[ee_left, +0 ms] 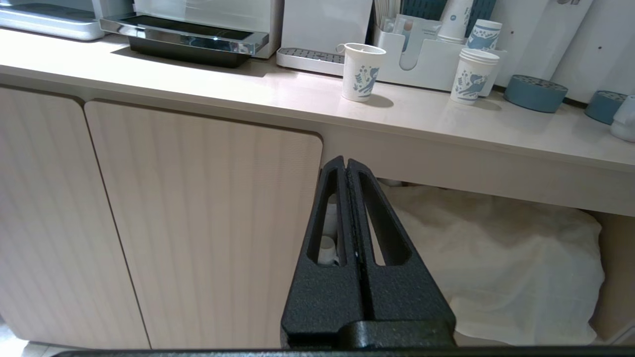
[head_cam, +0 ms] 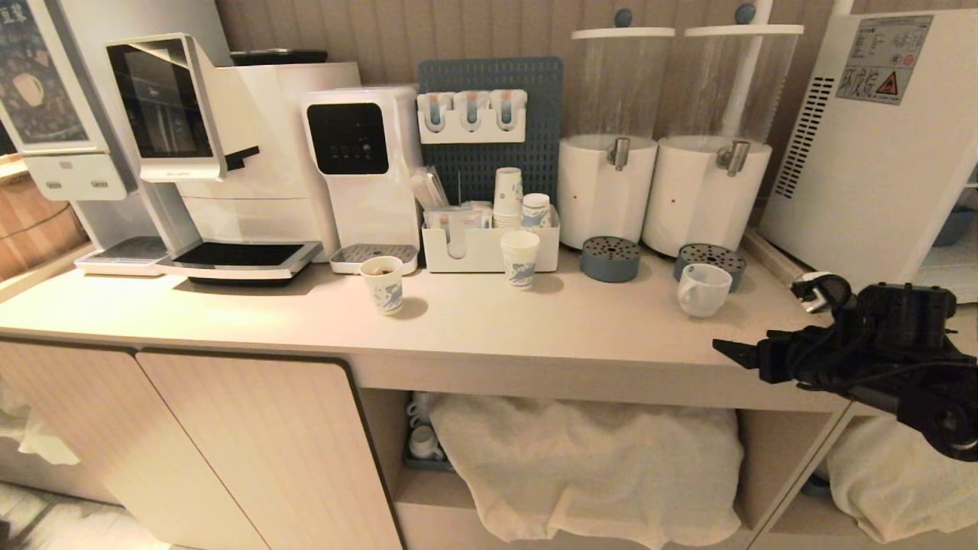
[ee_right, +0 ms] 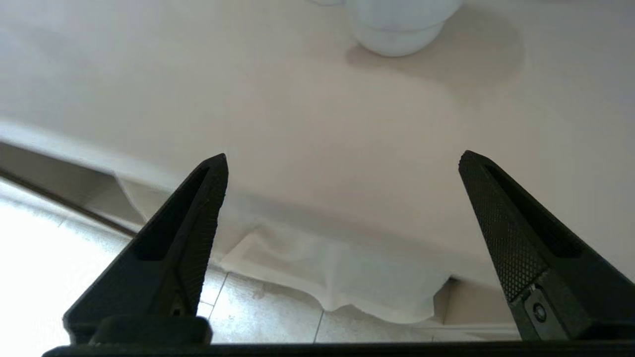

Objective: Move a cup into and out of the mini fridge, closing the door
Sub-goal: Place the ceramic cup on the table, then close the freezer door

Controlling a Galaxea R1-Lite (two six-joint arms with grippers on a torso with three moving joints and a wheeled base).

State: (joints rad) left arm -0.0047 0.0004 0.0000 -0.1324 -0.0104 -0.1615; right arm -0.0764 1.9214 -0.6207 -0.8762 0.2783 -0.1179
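White cup upright on the counter, toward the right end, handle turned to the left, just in front of a grey-blue drip tray under the right drink dispenser. Seen only as a rounded white base in the right wrist view, with its shadow on the counter. Nothing touching it. Right of it, well apart, the mini fridge: white side wall with vent slits and a red-triangle sticker near the top, interior partly open to view at the far right edge; door not made out. Right gripper at the counter's front edge, near the cup but short of it, pointing left, fingers spread wide with nothing between them; below them a white cloth hanging over the open shelf under the counter. Left of the cup, a second dispenser with its own drip tray, then a white organizer holding stacked paper cups, one loose paper cup with blue patterns in front of it and another farther left, in front of the water dispenser. Farther left, a white water dispenser and a coffee machine. Left gripper low before the beige cabinet doors, below counter level, fingers pressed together and holding nothing.
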